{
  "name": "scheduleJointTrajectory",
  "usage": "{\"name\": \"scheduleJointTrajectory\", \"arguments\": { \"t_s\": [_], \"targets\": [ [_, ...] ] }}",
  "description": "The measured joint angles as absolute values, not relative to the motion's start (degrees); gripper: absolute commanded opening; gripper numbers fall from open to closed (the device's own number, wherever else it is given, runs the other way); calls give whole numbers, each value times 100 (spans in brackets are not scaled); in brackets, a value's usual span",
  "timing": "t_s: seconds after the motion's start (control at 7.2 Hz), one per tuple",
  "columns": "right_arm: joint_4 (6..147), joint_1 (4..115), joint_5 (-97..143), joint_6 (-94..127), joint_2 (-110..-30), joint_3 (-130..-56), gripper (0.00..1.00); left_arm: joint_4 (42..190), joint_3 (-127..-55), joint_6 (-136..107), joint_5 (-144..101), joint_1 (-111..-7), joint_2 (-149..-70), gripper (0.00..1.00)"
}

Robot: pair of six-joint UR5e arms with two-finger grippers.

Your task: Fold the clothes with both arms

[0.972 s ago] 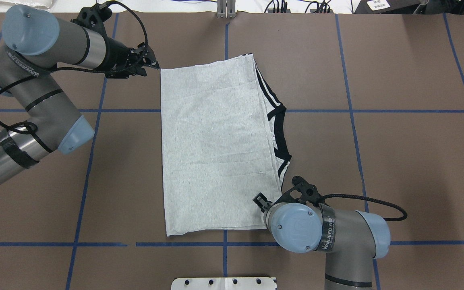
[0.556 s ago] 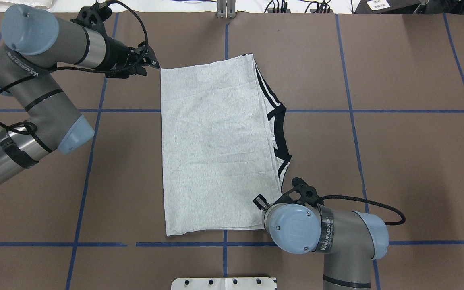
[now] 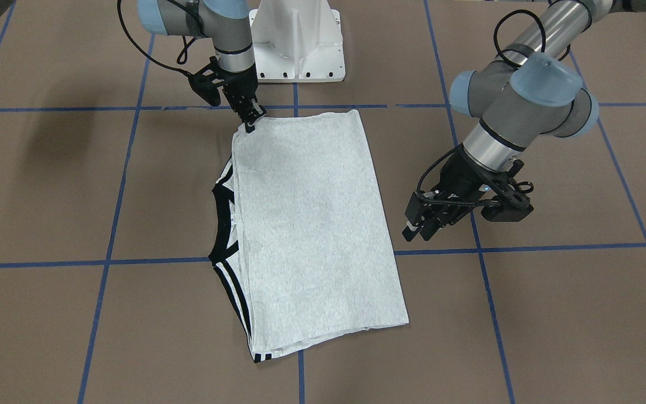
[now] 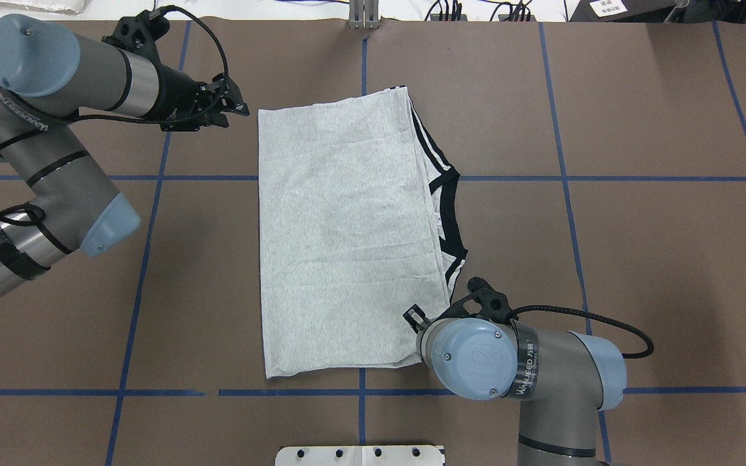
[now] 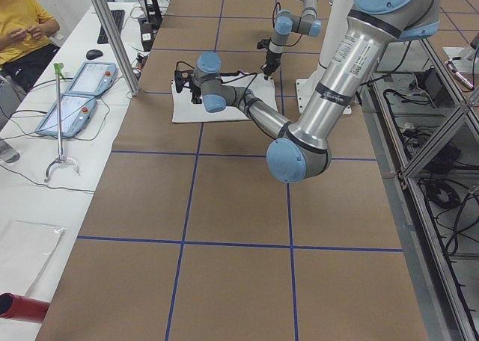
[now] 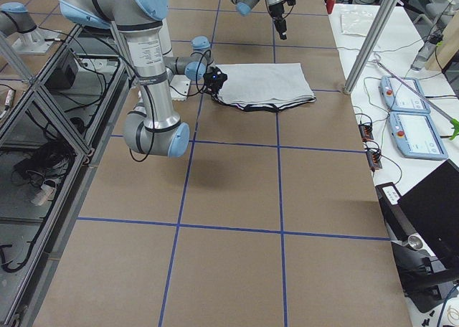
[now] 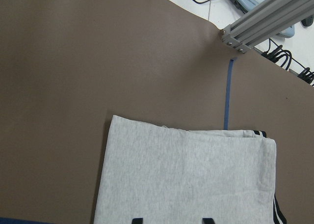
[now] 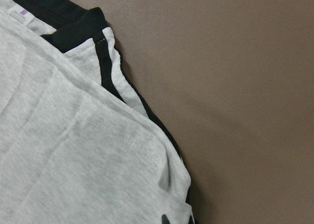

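**Brown bench, shirt folded at its middle**

Brown paper covers the bench (image 4: 658, 272), gridded with blue tape (image 4: 606, 178); a white pedestal (image 3: 298, 45) stands at the robot's edge; the shirt (image 4: 340, 239) lies mid-bench, a flat rectangle, long axis running away from the robot, neckband (image 4: 447, 188) toward its right; right fingers (image 3: 251, 120) clamp the near right corner, which the right elbow hides from overhead; left fingers (image 3: 411, 225) hang apart beside the far left corner.

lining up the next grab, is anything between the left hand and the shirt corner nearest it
Nothing visible does. Only bare brown table lies between the left hand and the nearest corner of the T-shirt. The hand is open and clear of the cloth.
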State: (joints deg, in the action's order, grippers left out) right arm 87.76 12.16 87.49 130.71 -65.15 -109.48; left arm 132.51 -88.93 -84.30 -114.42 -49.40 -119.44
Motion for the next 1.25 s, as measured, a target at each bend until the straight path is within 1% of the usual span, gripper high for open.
{"name": "scheduleJointTrajectory", "arguments": {
  "t_s": [0.28, 0.42, 0.83, 1.11, 1.25],
  "targets": [
    [8804, 1260, 8898, 13083, -6528, -11117, 0, 13246, -9069, -8876, -11494, -4883, -11934, 52],
    [8811, 1263, 8919, 13085, -6541, -11143, 0, 13245, -9328, -9409, -11546, -4715, -11855, 53],
    [8821, 1265, 8929, 13093, -6578, -11204, 0, 13016, -10653, -10975, -11148, -3583, -11087, 54],
    [8824, 1264, 8935, 13088, -6587, -11219, 0, 12316, -11172, -11290, -10334, -2632, -10730, 57],
    [8824, 1261, 8937, 13087, -6583, -11220, 0, 12028, -11258, -11459, -10099, -2242, -10623, 57]
  ]
}}
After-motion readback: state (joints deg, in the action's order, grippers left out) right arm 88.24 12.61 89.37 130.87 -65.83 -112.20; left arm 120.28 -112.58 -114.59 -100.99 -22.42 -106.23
